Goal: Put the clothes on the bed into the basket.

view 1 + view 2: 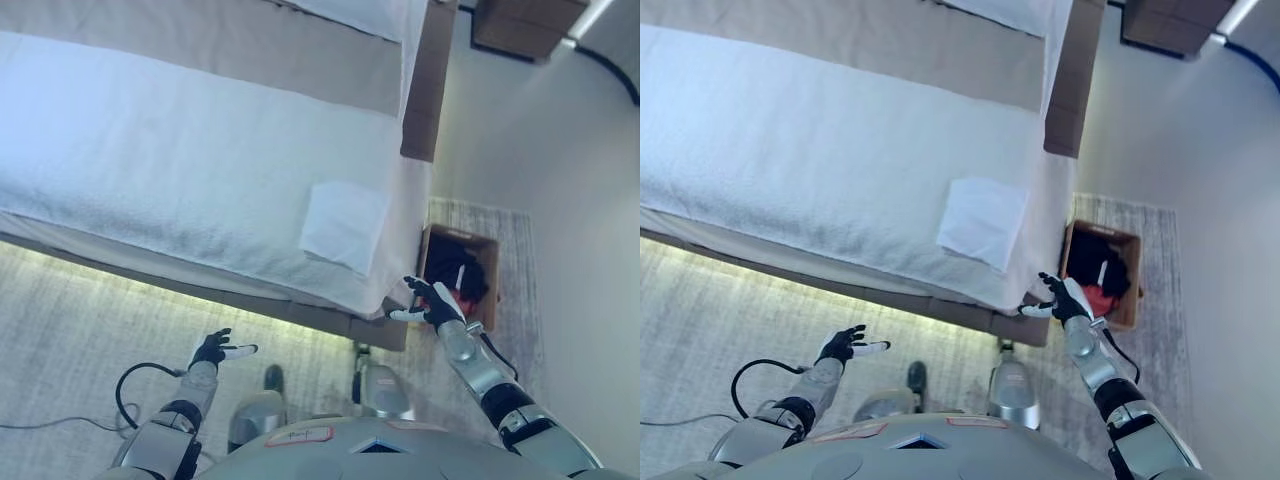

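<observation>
A folded white cloth [343, 225] lies near the corner of the bed [180, 150]. The basket [1127, 290] on the rug holds dark and red clothes [1102, 272], shown more fully in the right eye view. The right robot hand [432, 300] hovers open beside the basket; the left robot hand [218, 349] hangs open over the floor.

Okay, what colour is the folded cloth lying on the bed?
White, like the bed cover. The folded cloth near the bed's corner shows best in the right eye view.
</observation>
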You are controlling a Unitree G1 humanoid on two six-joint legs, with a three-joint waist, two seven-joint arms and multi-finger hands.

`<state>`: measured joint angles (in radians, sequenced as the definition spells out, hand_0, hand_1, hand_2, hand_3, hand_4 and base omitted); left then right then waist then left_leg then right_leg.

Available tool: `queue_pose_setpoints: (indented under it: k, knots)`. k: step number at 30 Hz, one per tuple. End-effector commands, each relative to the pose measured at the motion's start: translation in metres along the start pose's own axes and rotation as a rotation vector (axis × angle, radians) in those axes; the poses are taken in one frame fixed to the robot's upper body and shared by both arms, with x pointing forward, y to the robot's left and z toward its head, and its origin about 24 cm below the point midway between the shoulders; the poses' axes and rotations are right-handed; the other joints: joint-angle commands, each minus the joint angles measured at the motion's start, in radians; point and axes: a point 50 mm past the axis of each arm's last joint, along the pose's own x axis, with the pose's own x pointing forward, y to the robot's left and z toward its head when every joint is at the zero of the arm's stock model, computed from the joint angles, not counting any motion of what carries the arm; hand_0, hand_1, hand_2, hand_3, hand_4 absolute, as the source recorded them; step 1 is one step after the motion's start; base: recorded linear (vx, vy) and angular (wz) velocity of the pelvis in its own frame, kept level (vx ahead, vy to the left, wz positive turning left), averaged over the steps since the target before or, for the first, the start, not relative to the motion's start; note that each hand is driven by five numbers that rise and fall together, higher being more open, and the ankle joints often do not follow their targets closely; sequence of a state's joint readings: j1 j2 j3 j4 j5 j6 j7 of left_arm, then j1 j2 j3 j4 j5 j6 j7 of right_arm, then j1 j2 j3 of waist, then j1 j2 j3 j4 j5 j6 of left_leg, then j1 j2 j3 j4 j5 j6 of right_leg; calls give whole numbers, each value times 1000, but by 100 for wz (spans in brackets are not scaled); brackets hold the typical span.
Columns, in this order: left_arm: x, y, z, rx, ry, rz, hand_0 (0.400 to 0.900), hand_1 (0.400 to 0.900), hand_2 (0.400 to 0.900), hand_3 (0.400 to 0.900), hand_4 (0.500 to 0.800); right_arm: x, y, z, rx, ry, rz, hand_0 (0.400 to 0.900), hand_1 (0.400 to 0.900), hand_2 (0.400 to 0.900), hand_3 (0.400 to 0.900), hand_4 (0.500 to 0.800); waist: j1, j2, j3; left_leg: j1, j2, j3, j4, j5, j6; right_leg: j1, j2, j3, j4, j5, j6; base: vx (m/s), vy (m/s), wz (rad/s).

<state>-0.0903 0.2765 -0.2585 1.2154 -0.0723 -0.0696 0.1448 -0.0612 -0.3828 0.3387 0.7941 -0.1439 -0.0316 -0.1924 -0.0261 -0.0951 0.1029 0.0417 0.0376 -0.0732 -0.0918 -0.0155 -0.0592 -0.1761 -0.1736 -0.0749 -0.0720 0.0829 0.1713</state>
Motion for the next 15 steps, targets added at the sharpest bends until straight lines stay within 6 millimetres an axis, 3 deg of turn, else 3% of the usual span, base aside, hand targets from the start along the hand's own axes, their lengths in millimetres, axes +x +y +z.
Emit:
queue_pose_setpoints:
  k: [1, 4, 7, 9, 10, 11, 13, 14, 15]
  knots:
    - [3, 6, 26, 31, -116, 45, 900, 900, 900, 900, 800, 11, -61, 46, -46, -191, -233, 900, 900, 900, 900, 800, -3, 21, -19, -69, -41, 22, 5, -22, 15, -40, -12, 7, 22, 92, -11, 187, -341, 61]
    - [1, -2, 29, 33, -141, 29, 900, 900, 900, 900, 800, 10, -76, 49, -66, -208, -285, 900, 900, 900, 900, 800, -1, 36, -22, -78, -9, 2, 5, -17, 5, -45, 5, -25, 61, 53, -23, 137, -249, 42]
    - [0, -12, 44, 63, -203, 2, 900, 900, 900, 900, 800, 12, -100, 69, -87, -264, -374, 900, 900, 900, 900, 800, 2, 55, 9, -118, 26, -27, 5, 2, -6, -89, 23, -53, 122, 8, -43, 7, -224, 40]
    - [0, -15, 53, 60, -224, 8, 900, 900, 900, 900, 800, 14, -116, 91, -69, -320, -419, 900, 900, 900, 900, 800, 4, 61, 39, -147, 37, -41, 5, 20, -6, -127, 30, -70, 160, -9, -51, -61, -155, 27]
    - [1, -15, 58, 57, -226, 16, 900, 900, 900, 900, 800, 17, -123, 111, -73, -369, -423, 900, 900, 900, 900, 800, 9, 62, 63, -166, 41, -47, 5, 29, -5, -156, 33, -74, 190, -16, -58, -44, -88, 12]
    - [1, -15, 58, 57, -226, 16, 900, 900, 900, 900, 800, 17, -123, 111, -74, -370, -424, 900, 900, 900, 900, 800, 8, 62, 62, -167, 41, -48, 5, 29, -5, -159, 32, -74, 192, -17, -57, -45, -87, 6]
    - [2, -12, 71, 41, -253, 36, 900, 900, 900, 900, 800, 19, -130, 146, -61, -457, -435, 900, 900, 900, 900, 800, 16, 57, 101, -208, 46, -53, 5, 45, -6, -217, 38, -75, 221, -16, -60, -75, -50, -2]
    - [2, -12, 71, 40, -254, 36, 900, 900, 900, 900, 800, 19, -130, 147, -61, -458, -435, 900, 900, 900, 900, 800, 15, 57, 100, -210, 46, -52, 5, 45, -6, -220, 37, -75, 222, -16, -60, -80, -36, -5]
    - [2, -11, 78, 35, -269, 42, 900, 900, 900, 900, 800, 20, -131, 160, -49, -481, -435, 900, 900, 900, 900, 800, 19, 52, 113, -225, 48, -52, 5, 50, -8, -236, 40, -76, 220, -11, -61, -53, -24, -6]
